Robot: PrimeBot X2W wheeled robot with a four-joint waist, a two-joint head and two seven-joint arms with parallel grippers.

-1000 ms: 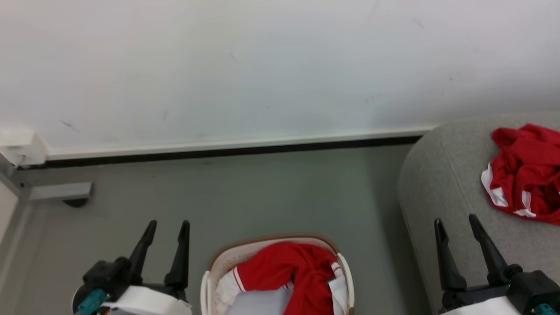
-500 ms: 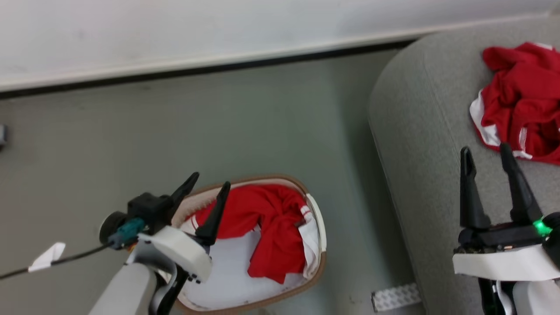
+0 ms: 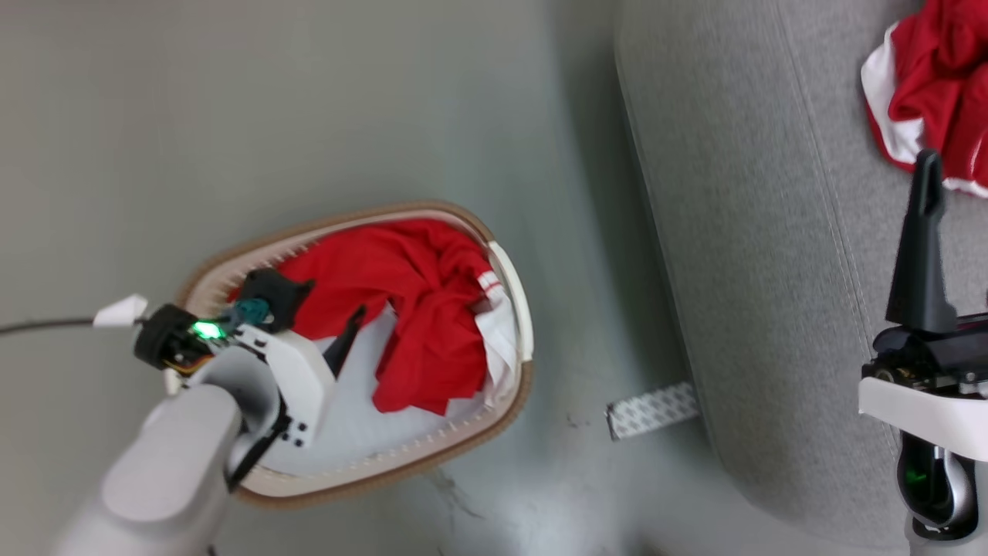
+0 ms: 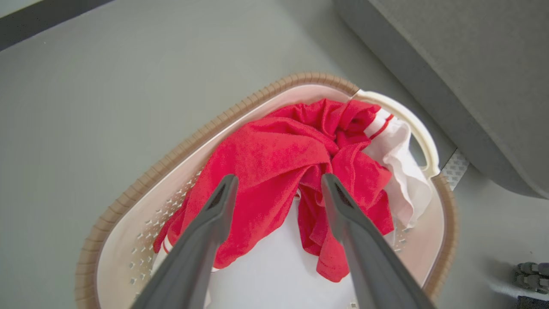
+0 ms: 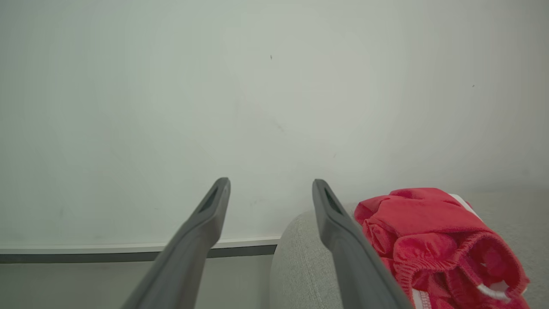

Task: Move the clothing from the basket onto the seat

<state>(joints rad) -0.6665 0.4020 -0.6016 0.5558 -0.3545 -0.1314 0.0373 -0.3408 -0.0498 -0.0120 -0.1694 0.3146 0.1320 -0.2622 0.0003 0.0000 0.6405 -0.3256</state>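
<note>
The left gripper [image 4: 279, 178] hangs, fingers apart, over the clothing [image 4: 274, 150] in the basket [image 4: 128, 201]. The right gripper [image 5: 270, 181], fingers apart too, hovers above the seat [image 3: 741, 232].

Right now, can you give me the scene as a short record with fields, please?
basket: on the floor beside the seat
basket garment: red, heaped inside, on a pale liner
seat garment: red, already on the seat
left tool: open, above the basket garment, holding nothing
right tool: open, empty, over the seat
remaining: basket garment
</note>
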